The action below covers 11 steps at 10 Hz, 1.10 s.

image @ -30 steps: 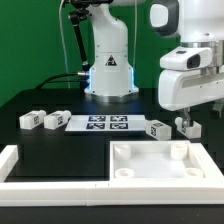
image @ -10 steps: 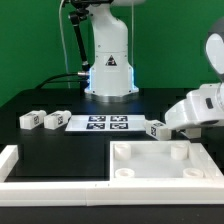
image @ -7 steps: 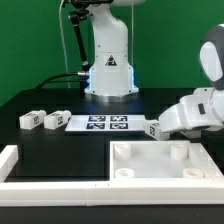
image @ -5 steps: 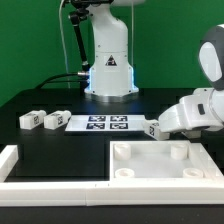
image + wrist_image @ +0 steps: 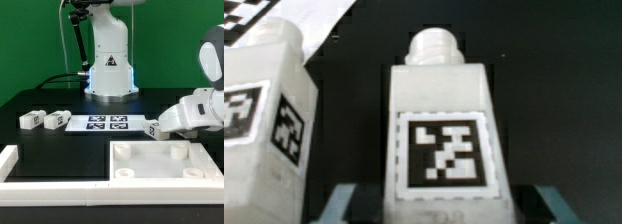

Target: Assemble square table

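The square table's top [image 5: 150, 160] lies recessed face up at the front, with round sockets in its corners. In the wrist view a white leg block [image 5: 441, 120] with a tag and a peg at its far end sits between my gripper [image 5: 446, 205]. The fingers [image 5: 352, 200] stand tight along its two sides, shut on it. A second leg block [image 5: 260, 110] lies right beside it. In the exterior view my tilted gripper [image 5: 170, 127] hides the held block, and the neighbouring leg block [image 5: 154, 128] shows just to its left. Two other leg blocks [image 5: 30, 119] [image 5: 56, 120] lie at the exterior view's left.
The marker board [image 5: 105, 124] lies flat between the two pairs of leg blocks. The robot base [image 5: 108, 70] stands behind it. A low white border wall [image 5: 20, 165] runs along the front and the exterior view's left.
Since three seconds ago the hand has come down from above and tilted over at the right-hand leg blocks. Over the last second it edged slightly left, then held still.
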### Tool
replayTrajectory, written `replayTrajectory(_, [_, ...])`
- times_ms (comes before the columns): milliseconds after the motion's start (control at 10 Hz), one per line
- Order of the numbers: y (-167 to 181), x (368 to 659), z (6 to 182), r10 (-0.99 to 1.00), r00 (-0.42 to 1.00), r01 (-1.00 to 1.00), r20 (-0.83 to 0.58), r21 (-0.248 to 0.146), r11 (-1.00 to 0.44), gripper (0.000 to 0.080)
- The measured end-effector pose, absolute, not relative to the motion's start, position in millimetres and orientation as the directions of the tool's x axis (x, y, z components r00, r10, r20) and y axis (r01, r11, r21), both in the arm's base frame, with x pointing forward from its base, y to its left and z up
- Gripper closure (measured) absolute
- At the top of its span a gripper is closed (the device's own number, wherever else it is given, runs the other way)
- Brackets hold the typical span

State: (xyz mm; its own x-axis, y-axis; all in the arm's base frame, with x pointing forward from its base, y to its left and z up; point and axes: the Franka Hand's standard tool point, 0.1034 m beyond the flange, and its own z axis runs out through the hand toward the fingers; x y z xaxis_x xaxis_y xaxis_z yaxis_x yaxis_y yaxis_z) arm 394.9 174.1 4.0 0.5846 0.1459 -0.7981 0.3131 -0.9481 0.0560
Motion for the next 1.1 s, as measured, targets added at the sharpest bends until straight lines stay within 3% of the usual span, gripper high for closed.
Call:
replayTrajectory(200, [174.3,400.8,11.0,0.147,0.586,0.312,-0.797,0.054,-0.949,0.0511])
replayTrajectory(500, [165.5,453.8,85.0,0.141,0.696,0.258,-0.704,0.062,-0.964,0.0509])
replayTrajectory(700, [144.9,457.6,117.3,0.145,0.737,0.244,-0.660,0.060,-0.968,0.0509])
replayTrajectory(900, [152.5,464.4,106.9,0.168,0.793,0.243,-0.586,0.051,-0.969,0.0509])
replayTrajectory(1100, [148.2,490.8,114.0,0.201,0.880,0.239,-0.430,0.034,-0.971,0.0509])
